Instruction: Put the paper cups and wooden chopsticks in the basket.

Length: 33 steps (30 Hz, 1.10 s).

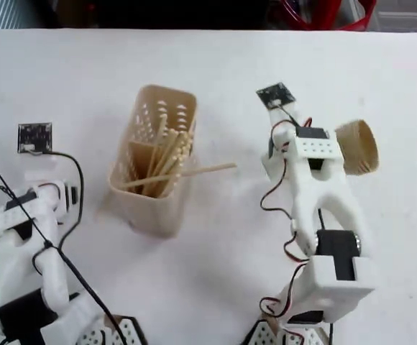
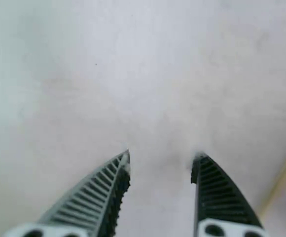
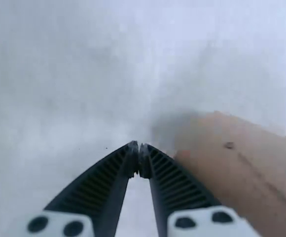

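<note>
A tan slotted basket (image 1: 153, 169) stands left of the table's middle and holds several wooden chopsticks (image 1: 167, 158). One chopstick (image 1: 208, 169) leans out over its rim toward the right. A brown paper cup (image 1: 356, 146) lies on its side close to the right arm (image 1: 313, 172). In the right wrist view my right gripper (image 3: 139, 146) is shut on nothing, low over the white table, with the paper cup (image 3: 236, 163) just beside its fingers. My left gripper (image 2: 162, 160) is open over bare table at the near left, holding nothing.
The white table (image 1: 216, 65) stretches bare behind the basket and cup. Black cables (image 1: 72, 215) trail across the left arm at the near left. A thin yellowish edge (image 2: 285, 182) shows beside the left gripper. Dark and red objects lie beyond the far table edge.
</note>
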Tool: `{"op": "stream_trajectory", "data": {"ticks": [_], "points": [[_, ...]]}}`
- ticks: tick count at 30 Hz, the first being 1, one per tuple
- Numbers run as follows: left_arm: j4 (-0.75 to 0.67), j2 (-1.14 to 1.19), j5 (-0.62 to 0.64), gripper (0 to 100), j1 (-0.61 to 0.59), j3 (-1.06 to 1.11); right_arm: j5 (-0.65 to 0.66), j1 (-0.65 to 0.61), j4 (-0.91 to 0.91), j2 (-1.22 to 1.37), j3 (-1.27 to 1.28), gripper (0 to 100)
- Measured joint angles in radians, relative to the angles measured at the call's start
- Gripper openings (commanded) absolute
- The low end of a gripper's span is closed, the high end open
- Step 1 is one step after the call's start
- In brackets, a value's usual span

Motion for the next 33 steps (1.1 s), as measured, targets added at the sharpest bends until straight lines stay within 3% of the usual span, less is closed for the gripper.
{"op": "stream_trajectory", "data": {"ticks": [7, 16, 21, 33], "points": [[0.0, 0.0, 0.0, 21, 0.002, 0.0, 0.003, -0.074, 0.061, -0.005, 0.0, 2.0], [0.0, 0.0, 0.0, 21, 0.0, 0.0, -0.048, 0.196, 0.049, -0.239, -0.002, 2.1], [0.0, 0.0, 0.0, 21, 0.002, 0.0, -0.049, 0.238, 0.048, -0.244, -0.044, 2.1], [0.0, 0.0, 0.0, 21, 0.002, 0.0, -0.049, 0.238, 0.063, 0.078, -0.313, 1.9]]}}
